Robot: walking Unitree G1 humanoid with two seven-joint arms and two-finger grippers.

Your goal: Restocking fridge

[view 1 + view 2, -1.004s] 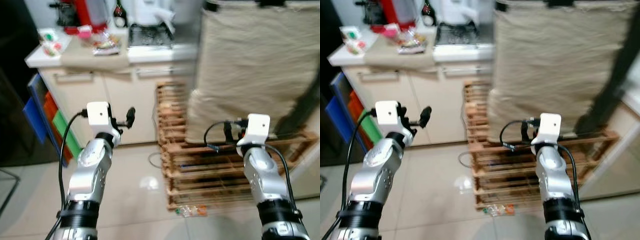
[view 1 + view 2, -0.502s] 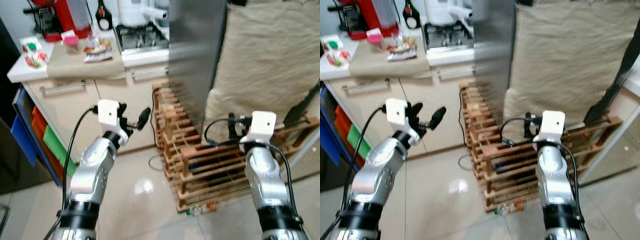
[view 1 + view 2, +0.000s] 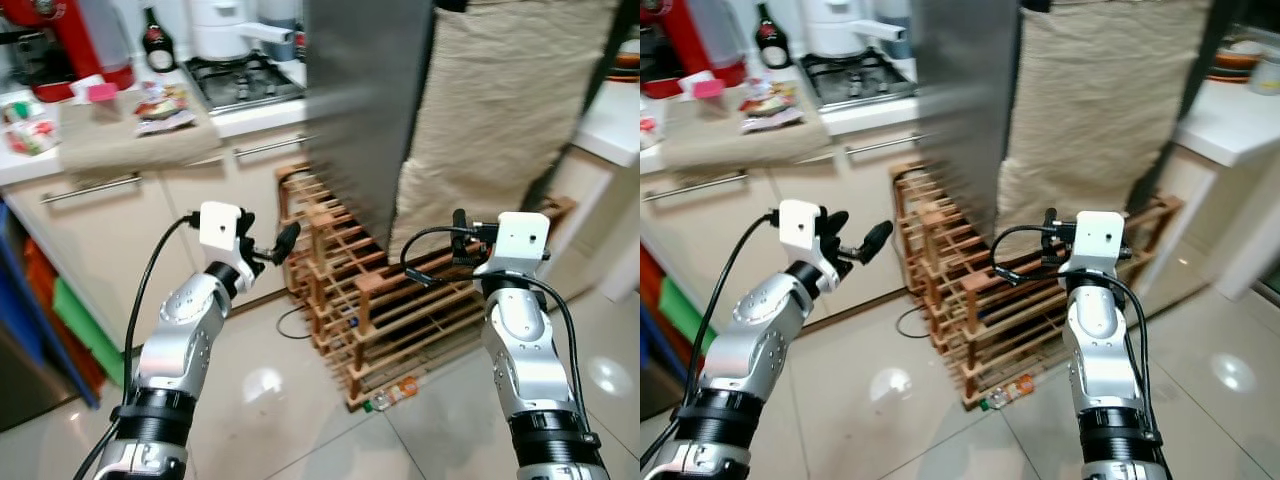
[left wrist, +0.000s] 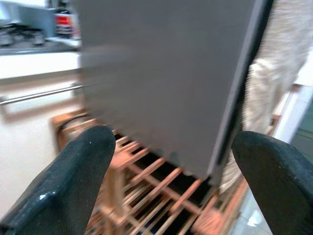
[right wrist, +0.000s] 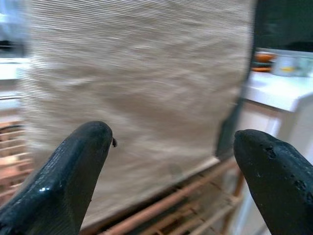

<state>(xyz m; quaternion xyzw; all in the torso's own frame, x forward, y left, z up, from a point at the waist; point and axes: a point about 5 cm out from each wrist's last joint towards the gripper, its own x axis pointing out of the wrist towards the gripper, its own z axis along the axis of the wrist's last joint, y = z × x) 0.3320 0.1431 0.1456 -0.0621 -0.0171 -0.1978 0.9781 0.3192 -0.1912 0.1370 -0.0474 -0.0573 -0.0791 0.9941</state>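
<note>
- Left eye view: you see a tall grey fridge door (image 3: 368, 105) at 12 o'clock, blurred and cut off at the top. At 1 o'clock a tan cloth (image 3: 500, 110) hangs down and hides what is behind it. A wooden rack (image 3: 375, 300) stands on the floor under both; you cannot make out what is on its shelves. A small bottle (image 3: 392, 392) lies on the floor just beside the rack. The left gripper (image 3: 270, 243) is held up at 9 o'clock, empty.
- Right eye view: the right gripper (image 3: 1048, 240) is held up in front of the rack. Its fingers are hard to see here. The counter (image 3: 730, 125) at 10 o'clock holds snack packets and a dark bottle.
- Left wrist view: the two black fingers (image 4: 73, 181) are spread wide with nothing between them. They point at the blurred fridge door.
- Right wrist view: these fingers (image 5: 68, 171) are wide apart too, empty, and point at the tan cloth.
</note>
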